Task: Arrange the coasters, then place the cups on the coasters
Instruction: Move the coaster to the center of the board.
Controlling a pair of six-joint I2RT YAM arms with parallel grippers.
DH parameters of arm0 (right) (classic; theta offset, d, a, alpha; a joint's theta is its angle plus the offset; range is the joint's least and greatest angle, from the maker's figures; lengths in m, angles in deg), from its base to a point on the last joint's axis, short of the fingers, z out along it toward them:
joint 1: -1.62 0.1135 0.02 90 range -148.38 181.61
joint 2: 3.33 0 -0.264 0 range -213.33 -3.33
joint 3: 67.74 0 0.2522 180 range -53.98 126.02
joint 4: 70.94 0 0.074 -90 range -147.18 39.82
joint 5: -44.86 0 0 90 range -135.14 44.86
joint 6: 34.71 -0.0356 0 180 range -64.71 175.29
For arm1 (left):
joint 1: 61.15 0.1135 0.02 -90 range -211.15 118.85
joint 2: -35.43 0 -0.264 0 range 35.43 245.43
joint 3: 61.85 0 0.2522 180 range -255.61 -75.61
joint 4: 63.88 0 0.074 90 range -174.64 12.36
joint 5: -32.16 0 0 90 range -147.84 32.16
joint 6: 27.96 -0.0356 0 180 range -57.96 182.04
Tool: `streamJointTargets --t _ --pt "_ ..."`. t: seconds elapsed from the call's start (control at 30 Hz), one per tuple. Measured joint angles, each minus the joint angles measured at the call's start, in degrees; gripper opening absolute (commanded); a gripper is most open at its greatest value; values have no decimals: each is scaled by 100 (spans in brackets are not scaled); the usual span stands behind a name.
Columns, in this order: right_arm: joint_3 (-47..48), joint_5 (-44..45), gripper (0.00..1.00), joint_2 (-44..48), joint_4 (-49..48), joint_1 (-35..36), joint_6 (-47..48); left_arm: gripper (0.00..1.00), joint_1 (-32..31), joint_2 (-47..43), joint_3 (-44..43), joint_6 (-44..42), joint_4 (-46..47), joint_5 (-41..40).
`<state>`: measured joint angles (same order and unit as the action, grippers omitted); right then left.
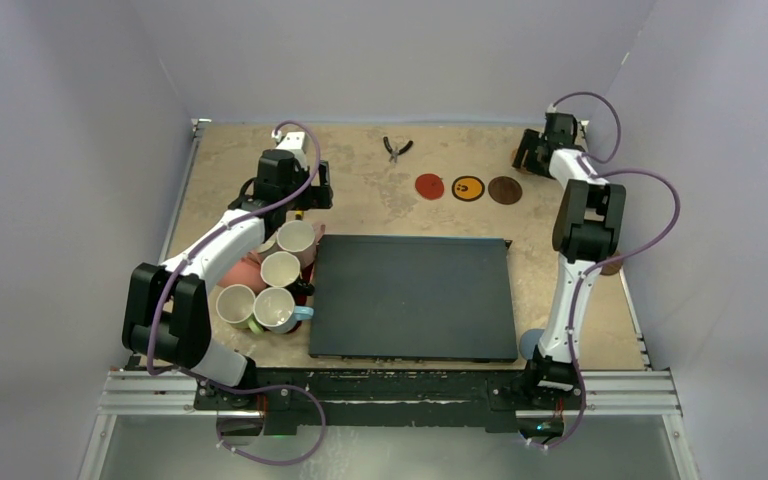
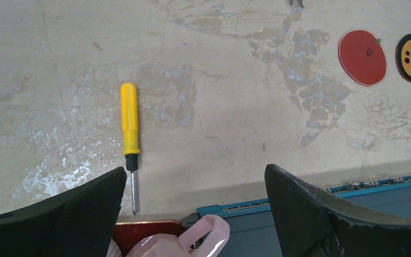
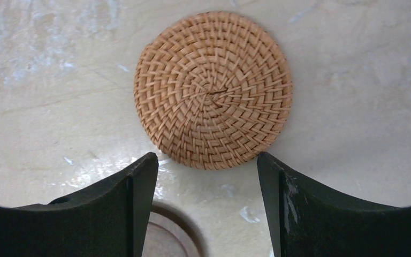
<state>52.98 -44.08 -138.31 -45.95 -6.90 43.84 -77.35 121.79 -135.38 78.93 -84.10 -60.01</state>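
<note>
Three coasters lie in a row at the back: red (image 1: 428,185), yellow with black marks (image 1: 468,187) and dark brown (image 1: 505,190). A grey-blue coaster (image 1: 531,343) peeks out by the right arm's base. In the right wrist view, a tan woven coaster (image 3: 213,88) is held by its near edge in my right gripper (image 3: 206,158), and a brown wood disc (image 3: 163,235) shows below it. Several cups (image 1: 281,269) cluster at the left. My left gripper (image 2: 195,171) hangs open above a pale pink cup's handle (image 2: 214,233), touching nothing.
A large black mat (image 1: 412,297) fills the middle of the table. A yellow screwdriver (image 2: 129,120) lies ahead of the left gripper, and the red tray's corner (image 2: 144,230) is below it. Pliers (image 1: 397,148) lie at the back centre.
</note>
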Motion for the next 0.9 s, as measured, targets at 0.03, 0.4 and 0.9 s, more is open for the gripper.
streamJointTargets --t 0.03,0.4,0.9 --pt "22 -50 71 -15 0 31 4 96 0 0 0 0 0 0" --pt "295 -269 71 -168 98 256 315 95 -2 0 0 -2 0 0" --pt "-319 -334 76 348 177 348 334 96 -4 0 0 -2 -2 -44"
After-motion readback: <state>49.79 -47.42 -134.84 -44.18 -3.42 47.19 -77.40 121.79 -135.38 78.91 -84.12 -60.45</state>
